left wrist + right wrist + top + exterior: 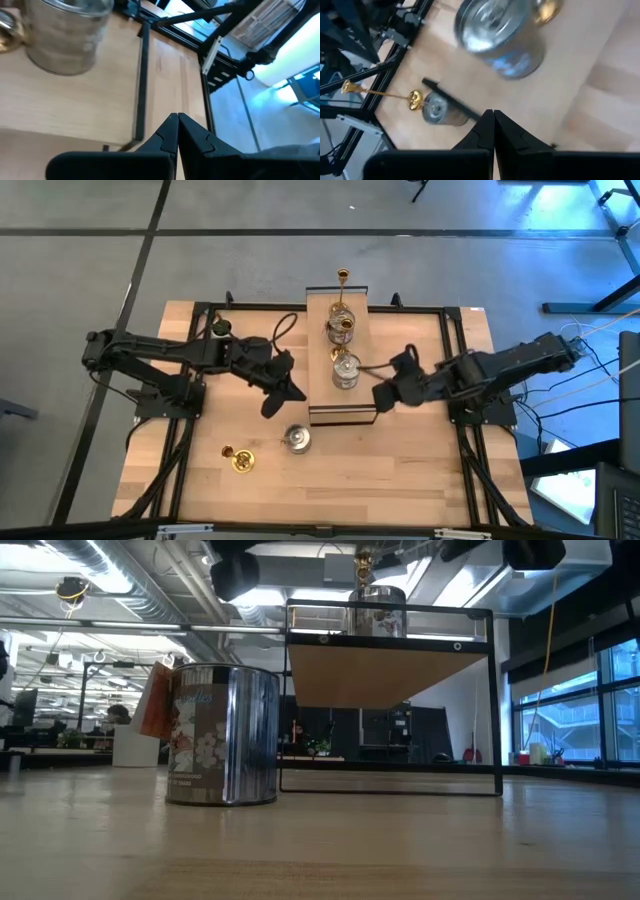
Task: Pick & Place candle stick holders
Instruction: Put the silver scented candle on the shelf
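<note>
A raised wooden shelf stands mid-table. On it stand two brass-gold holders and two squat silver holders. A third silver holder stands upright on the table near the front, and it looms large in the low view. A third brass holder stands upright to its left, also in the right wrist view. My left gripper is shut and empty left of the shelf. My right gripper is shut and empty at the shelf's near right corner.
The shelf rests on a black wire frame with open space beneath it. A black frame runs round the table top. Bare wood lies right of the silver holder at the table's near side.
</note>
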